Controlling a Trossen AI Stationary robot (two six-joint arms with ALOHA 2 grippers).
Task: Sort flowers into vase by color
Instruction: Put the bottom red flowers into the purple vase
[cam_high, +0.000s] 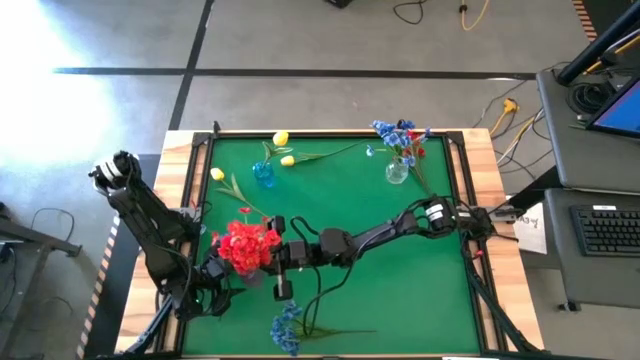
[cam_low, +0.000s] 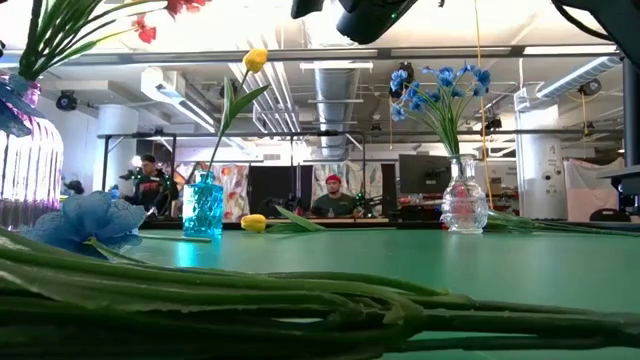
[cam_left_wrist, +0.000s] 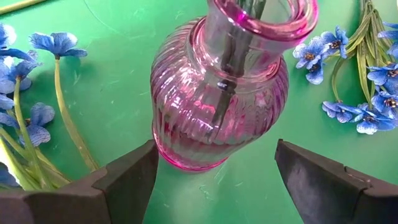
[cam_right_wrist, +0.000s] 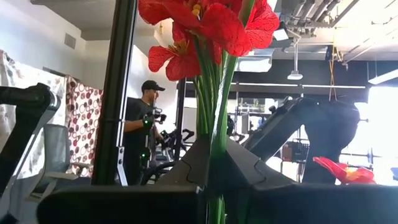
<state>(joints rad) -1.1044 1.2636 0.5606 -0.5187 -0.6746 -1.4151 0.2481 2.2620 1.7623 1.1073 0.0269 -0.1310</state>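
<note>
Red flowers (cam_high: 245, 243) stand in the pink vase (cam_left_wrist: 219, 99), near my table's (cam_high: 400, 270) front left.
I see my right gripper (cam_high: 272, 252) pinching their green stems above the vase, while my left gripper (cam_left_wrist: 214, 177) sits spread wide around the vase's base.

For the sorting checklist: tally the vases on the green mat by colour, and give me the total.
Pink vase: 1
Blue vase: 1
Clear vase: 1
Total: 3
</note>
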